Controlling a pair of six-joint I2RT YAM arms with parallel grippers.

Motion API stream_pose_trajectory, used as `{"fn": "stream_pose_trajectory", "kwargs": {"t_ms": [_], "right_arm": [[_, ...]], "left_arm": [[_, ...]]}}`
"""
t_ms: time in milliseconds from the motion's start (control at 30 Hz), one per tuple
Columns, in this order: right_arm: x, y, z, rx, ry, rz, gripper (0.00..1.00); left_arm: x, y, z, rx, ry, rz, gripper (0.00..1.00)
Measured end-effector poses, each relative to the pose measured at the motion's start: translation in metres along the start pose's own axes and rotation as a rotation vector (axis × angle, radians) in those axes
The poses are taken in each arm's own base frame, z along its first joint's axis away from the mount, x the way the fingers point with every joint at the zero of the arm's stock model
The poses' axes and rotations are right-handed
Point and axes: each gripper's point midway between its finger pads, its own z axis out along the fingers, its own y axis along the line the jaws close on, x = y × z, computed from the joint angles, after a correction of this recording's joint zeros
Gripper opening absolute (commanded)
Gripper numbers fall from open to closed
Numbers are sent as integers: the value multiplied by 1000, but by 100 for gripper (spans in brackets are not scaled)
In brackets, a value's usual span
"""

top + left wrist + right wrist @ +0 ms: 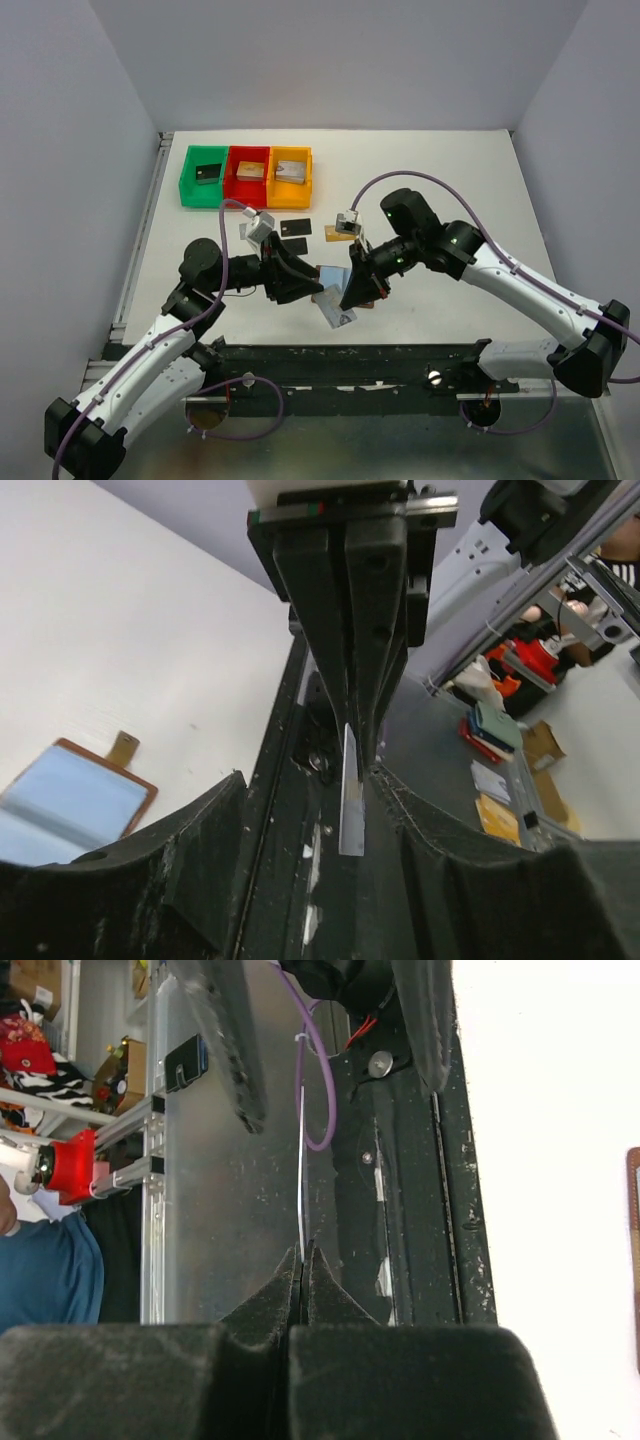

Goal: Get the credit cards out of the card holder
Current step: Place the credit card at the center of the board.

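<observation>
My right gripper [352,293] is shut on a silvery grey-blue credit card [338,312] and holds it above the table's near edge. In the right wrist view my gripper [302,1255] pinches the card [302,1180], which shows edge-on. My left gripper [300,285] is open. In the left wrist view its fingers [160,860] stand wide on either side of the card [350,810] without touching it. The brown card holder [75,800] lies open on the table, blue lining up; it also shows in the top view [328,273]. Two black cards [296,227] and a gold-tan card [336,236] lie on the table.
Green [190,185], red [233,185] and orange [305,170] trays stand at the back left, each with a small block inside. The black rail [350,355] of the table's near edge runs just below both grippers.
</observation>
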Motion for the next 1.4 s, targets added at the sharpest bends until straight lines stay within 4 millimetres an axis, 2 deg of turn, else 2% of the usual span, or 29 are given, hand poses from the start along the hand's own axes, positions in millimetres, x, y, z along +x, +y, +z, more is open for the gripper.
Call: {"fn": "stream_pose_trajectory", "kwargs": {"t_ms": [67,167,233,400,467,500,567,833,1000,1067,1100,1133,1200,1267,1400], "right_arm": [[-1,4,0,-5,9,-7,0],[-1,7,0,-6,22,-13,0],[-3,7,0,-1,23,-17,0],[-5,6,2,9,38,-17,0],[-4,4,3,16,49,-14,0],[-3,3,4,18,54,-12,0],[-2,2,5,24,64,-10,0],[-7,4,2,41,78,-36,0],[-7,5,3,43,92,-52,0],[-4,5,3,44,104,-47,0],[-2,5,3,45,110,-43,3],[-2,4,3,47,113,-42,19],[-1,3,3,56,116,-33,42],[-2,-2,3,90,113,-36,52],[-10,-21,-1,230,75,-1,61]], "left_arm": [[6,-1,1,25,33,-28,56],[11,-6,0,56,59,-37,39],[12,-9,-1,70,68,-36,38],[14,-13,-2,90,80,-37,41],[15,-14,-2,96,84,-42,36],[15,-15,-2,101,88,-45,27],[17,-17,-2,112,96,-46,20],[26,-16,-1,120,129,-51,18],[34,-21,1,146,160,-63,0],[37,-23,2,158,173,-65,0],[38,-23,2,159,179,-69,0],[39,-23,2,160,183,-72,0],[40,-23,2,160,186,-75,0],[40,-23,2,159,185,-71,0],[33,-21,-1,114,139,-27,0]]}}
